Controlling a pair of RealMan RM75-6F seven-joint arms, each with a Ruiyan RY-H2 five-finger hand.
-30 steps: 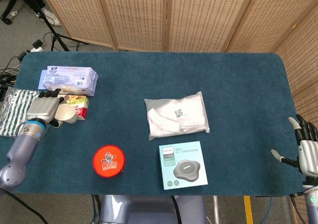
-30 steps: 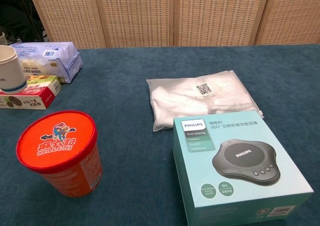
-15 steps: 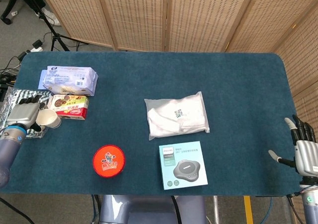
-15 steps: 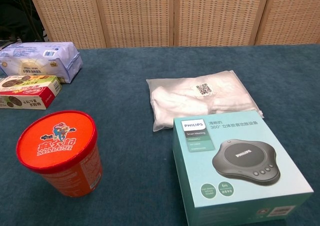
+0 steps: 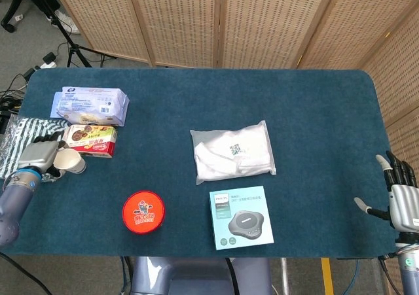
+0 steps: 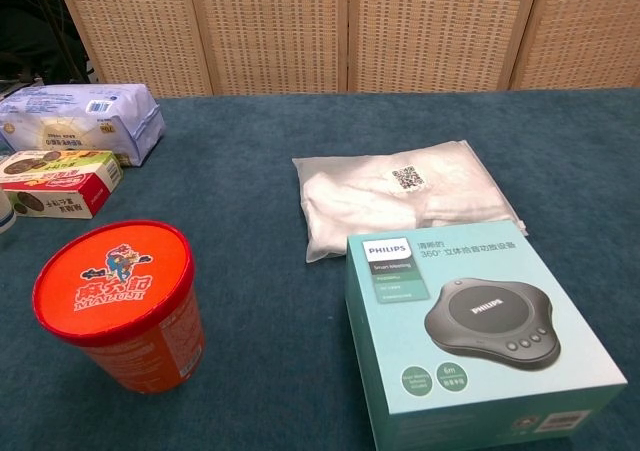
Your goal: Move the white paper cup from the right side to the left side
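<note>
The white paper cup (image 5: 69, 161) sits at the left edge of the blue table (image 5: 314, 112), tilted with its mouth facing left; it lies just in front of the red-and-green snack box (image 5: 91, 140) and beside the striped cloth (image 5: 18, 138); the left hand (image 5: 38, 156) holds the cup, fingers wrapped around its far side. In the chest view only a sliver of the cup shows at the left frame edge, next to the snack box (image 6: 57, 180).

The right hand (image 5: 400, 200) hangs off the right edge of the table, near its front corner; its fingers are spread apart and it holds nothing; it touches no object.

Behind the snack box lies a white-and-blue tissue pack (image 5: 90, 105); near the front edge stands a red-lidded tub (image 5: 143, 211), upright; at the table centre lies a clear bag of white material (image 5: 232, 152) with a printed code on top; just in front of the bag lies a teal speaker box (image 5: 241, 217), flat, its printed face up; bag and box are close together but whether they touch cannot be told.
</note>
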